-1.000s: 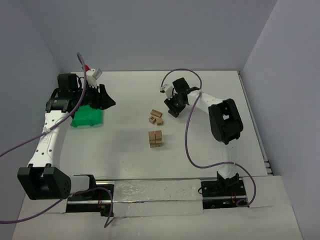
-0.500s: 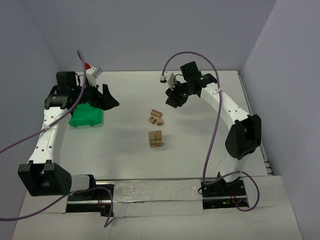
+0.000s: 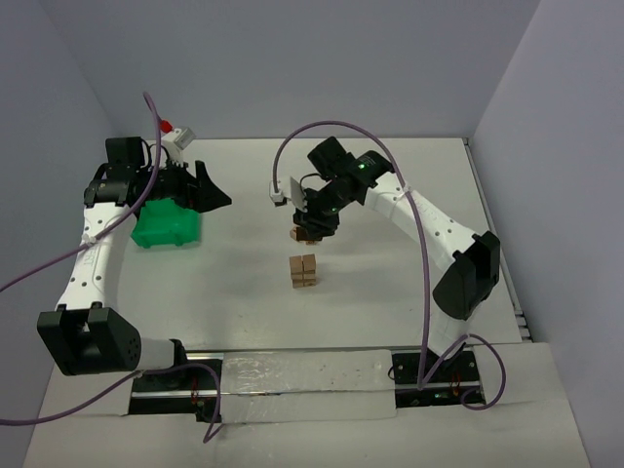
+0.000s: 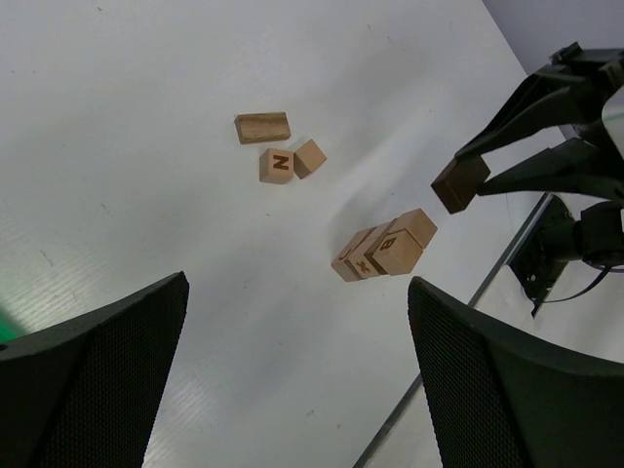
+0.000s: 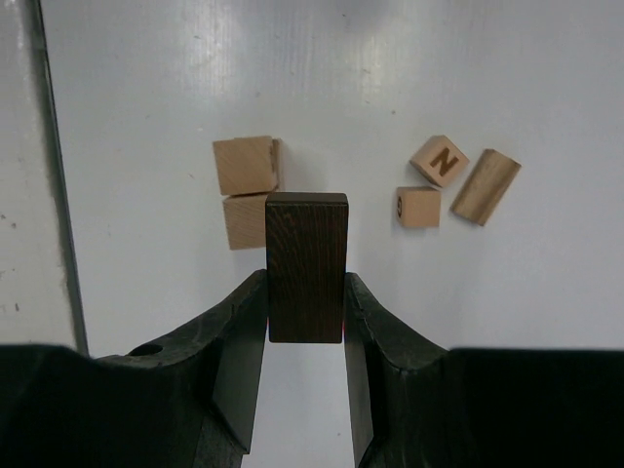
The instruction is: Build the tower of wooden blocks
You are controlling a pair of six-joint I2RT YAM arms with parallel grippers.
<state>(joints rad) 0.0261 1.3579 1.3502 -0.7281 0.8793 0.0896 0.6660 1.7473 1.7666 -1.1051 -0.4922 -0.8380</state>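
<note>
The tower (image 3: 303,271) is a low stack of light-tan wood blocks at mid-table, also seen in the left wrist view (image 4: 385,246) and the right wrist view (image 5: 246,190). Three loose wood blocks lie just beyond it: a plain oblong one (image 4: 261,127), an "N" cube (image 4: 276,165) and a small cube (image 4: 309,157). My right gripper (image 3: 314,222) hovers over those loose blocks, shut on a dark brown wood block (image 5: 306,265) that stands upright between its fingers. My left gripper (image 3: 216,195) is open and empty, off to the left beside the green bin.
The green plastic bin (image 3: 168,226) sits at the left under my left arm. Purple cables loop from both arms. A grey seam (image 5: 54,175) runs along the table's near side, and walls close in the table on three sides.
My right arm has swung left from just right of mid-table, carrying the dark block over the loose blocks. My left gripper has stayed near the bin.
</note>
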